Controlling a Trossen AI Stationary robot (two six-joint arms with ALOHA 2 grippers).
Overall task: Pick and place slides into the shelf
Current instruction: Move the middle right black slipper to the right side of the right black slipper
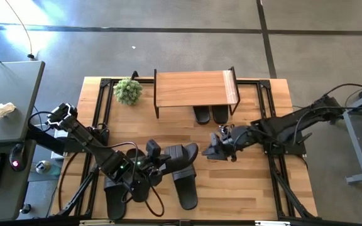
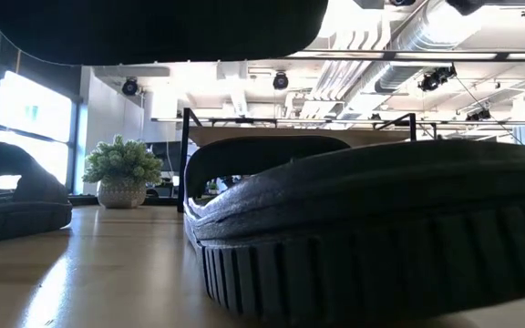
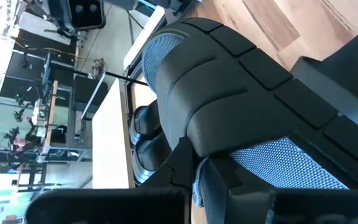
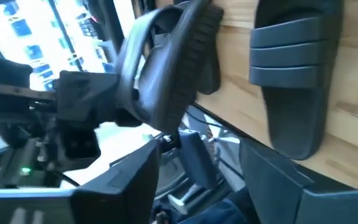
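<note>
The shelf [image 1: 190, 88] stands at the table's far side, with two black slides [image 1: 210, 114] on the table under its near edge. My left gripper [image 1: 151, 158] is shut on a third black slide [image 1: 180, 156], held above the table's near middle. That slide's ribbed strap [image 3: 229, 93] fills the left wrist view. My right gripper [image 1: 222, 145] stands open just to the right of the slide, touching nothing. Two more slides [image 1: 186, 188] [image 1: 115, 198] lie sole down on the table near the front edge. My left gripper holds the slide at the end toward the table's left [image 4: 143, 102], coming from the left and slanting downward. The gripper's body hides the exact place of contact. The slide is lifted clear of the table and tipped on its side, its ribbed sole edge [image 4: 197, 37] showing.
A small potted plant [image 1: 128, 91] stands left of the shelf. A slide on the table [image 2: 381, 228] fills the low view, with another [image 2: 16, 196] to its left. Black frame rails [image 1: 99, 107] run along the table's left and right sides. A grey desk [image 1: 5, 107] stands beyond the left edge.
</note>
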